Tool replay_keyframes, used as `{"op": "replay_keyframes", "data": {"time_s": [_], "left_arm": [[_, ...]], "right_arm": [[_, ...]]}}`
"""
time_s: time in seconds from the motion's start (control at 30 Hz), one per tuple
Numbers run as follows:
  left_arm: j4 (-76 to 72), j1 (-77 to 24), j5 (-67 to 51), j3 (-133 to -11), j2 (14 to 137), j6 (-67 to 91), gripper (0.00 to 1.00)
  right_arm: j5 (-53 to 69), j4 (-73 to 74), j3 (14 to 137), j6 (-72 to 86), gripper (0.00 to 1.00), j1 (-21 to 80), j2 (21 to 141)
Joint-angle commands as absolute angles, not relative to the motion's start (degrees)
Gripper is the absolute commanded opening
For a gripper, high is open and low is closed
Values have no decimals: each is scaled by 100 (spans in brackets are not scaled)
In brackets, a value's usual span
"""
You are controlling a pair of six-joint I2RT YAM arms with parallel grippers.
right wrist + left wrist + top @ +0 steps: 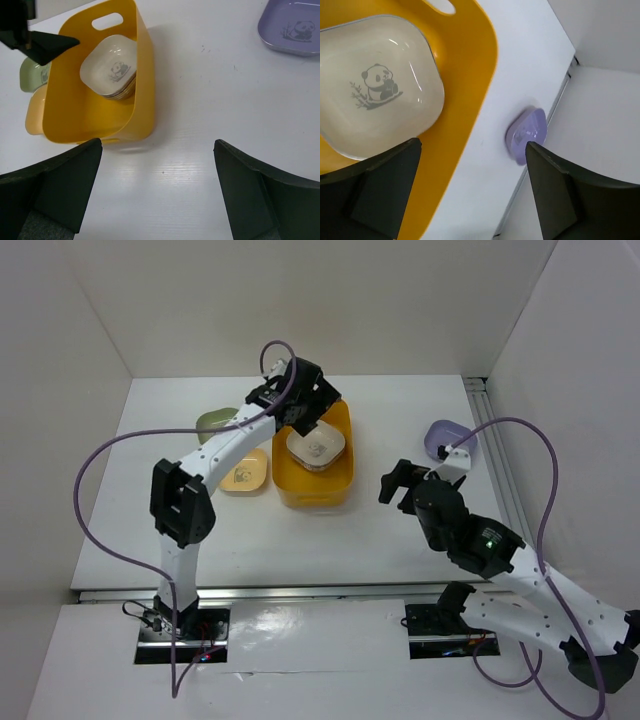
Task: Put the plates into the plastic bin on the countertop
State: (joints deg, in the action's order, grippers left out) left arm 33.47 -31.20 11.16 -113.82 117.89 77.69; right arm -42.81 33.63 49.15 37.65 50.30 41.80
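Far left on the surface [330, 540] there's a green plate [213, 423], and nearer the arms a yellow plate [245, 472] just beside the bin [312, 494]. Neither is in yet.

The left hand [472, 147] hangs over the far end of the bin, spread wide with nothing between the fingers. The cream plate [375, 90] lies flat right under it, on top of a small stack inside. So that drop looks done to me.

To finish it cleanly I'd keep the fingers above the bin's rim as I swing left. A sideways move too low could clip the wall and shove the whole tub. The yellow plate is the closest next pick. It's shallow and flat, so I'd come down on one rim edge rather than try to span it.

Over on the right, the right hand [157, 145] is also wide open and empty, high over bare surface. The lavender plate [295, 27] sits beyond it near the right wall, well apart from the bin. Best approached from the open side, I reckon.
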Motion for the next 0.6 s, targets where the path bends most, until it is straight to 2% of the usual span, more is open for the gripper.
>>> {"op": "replay_keyframes", "data": {"time_s": [0.0, 0.13, 0.2, 0.4, 0.57], "left_arm": [[3234, -3410, 1739, -11269, 10479, 7129, 99], [3840, -3410, 2503, -10584, 9477, 6663, 99], [3841, -3148, 2610, -9823, 8826, 6478, 99], [4025, -2795, 2365, -8098, 7543, 5907, 99], [4349, -2996, 1864, -7532, 6769, 5072, 99]], "right_arm": [[-4386, 2928, 4966, 3735, 100, 4914, 4420], [-4149, 2664, 4852, 3797, 100, 4502, 5191], [-3590, 2164, 4782, 3605, 100, 4168, 5562], [-2084, 1074, 5114, 2699, 100, 2068, 6986], [-1644, 1176, 6334, 2197, 100, 741, 8511]]}}
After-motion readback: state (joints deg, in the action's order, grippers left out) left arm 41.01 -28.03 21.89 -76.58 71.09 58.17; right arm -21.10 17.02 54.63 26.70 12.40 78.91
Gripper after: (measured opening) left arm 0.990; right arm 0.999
